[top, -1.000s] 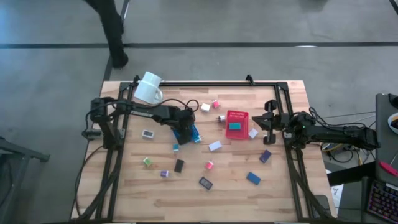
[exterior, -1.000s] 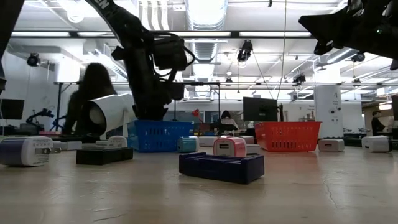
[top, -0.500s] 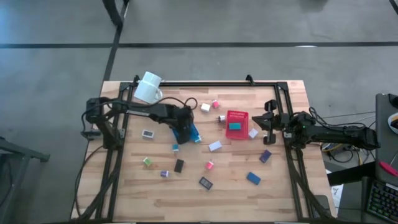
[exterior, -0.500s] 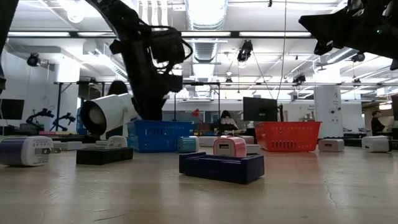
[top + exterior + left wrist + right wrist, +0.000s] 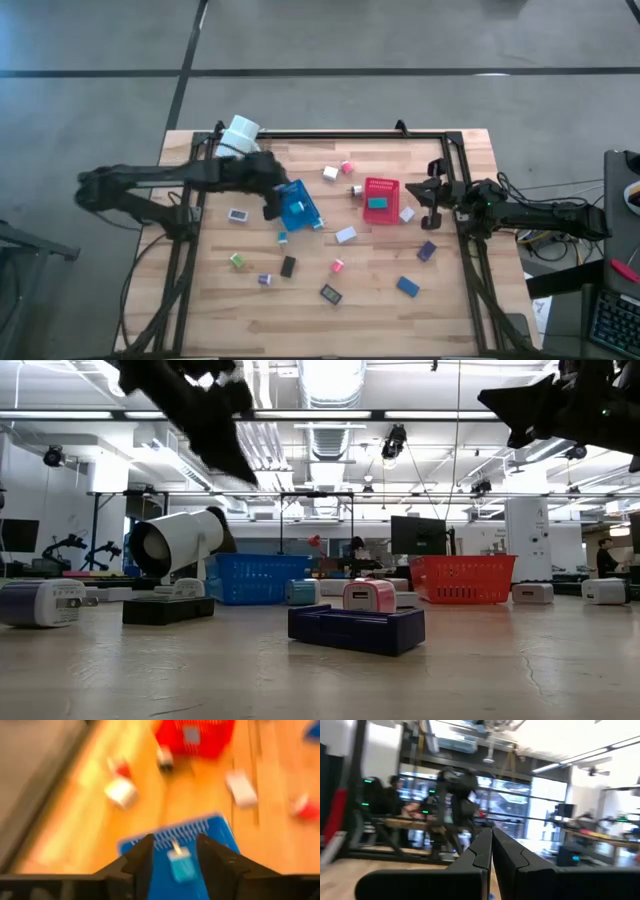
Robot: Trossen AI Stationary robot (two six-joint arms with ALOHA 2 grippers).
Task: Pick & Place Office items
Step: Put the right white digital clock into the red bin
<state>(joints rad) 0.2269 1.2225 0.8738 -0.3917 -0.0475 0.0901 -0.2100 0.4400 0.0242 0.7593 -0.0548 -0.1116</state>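
Two dark arms reach over the wooden table [image 5: 300,310] in the high view, the left pincer [image 5: 268,200] hanging just at 9 o'clock of the blue basket [image 5: 298,208], which holds a small teal block [image 5: 297,207], while the right pincer [image 5: 432,192] waits near the table's 3 o'clock edge, beside the red basket [image 5: 380,200] with a teal block inside it. Around the baskets lie the small office items: a white block [image 5: 330,173] and a pink one [image 5: 347,167] toward 12 o'clock, a white piece [image 5: 346,235] between the baskets, a green cube [image 5: 237,261], a black block [image 5: 288,266], a pink cube [image 5: 338,265] and two blue blocks [image 5: 407,286] toward 5 o'clock; a white mug [image 5: 240,135] lies tipped at the 11 o'clock corner. From the low view, a dark blue tray [image 5: 356,628] sits nearest, a pink-and-white cube [image 5: 369,595] behind it, the mug on its side at 9 o'clock, and the blue and red baskets stand well apart farther back. Looking through the left wrist view, the left pincer's fingers [image 5: 140,862] stand apart above the blue basket with nothing between them, the teal block lying below in the basket. Seen in the right wrist view, the right pincer's fingers [image 5: 482,851] are pressed together, empty, pointing into the room.
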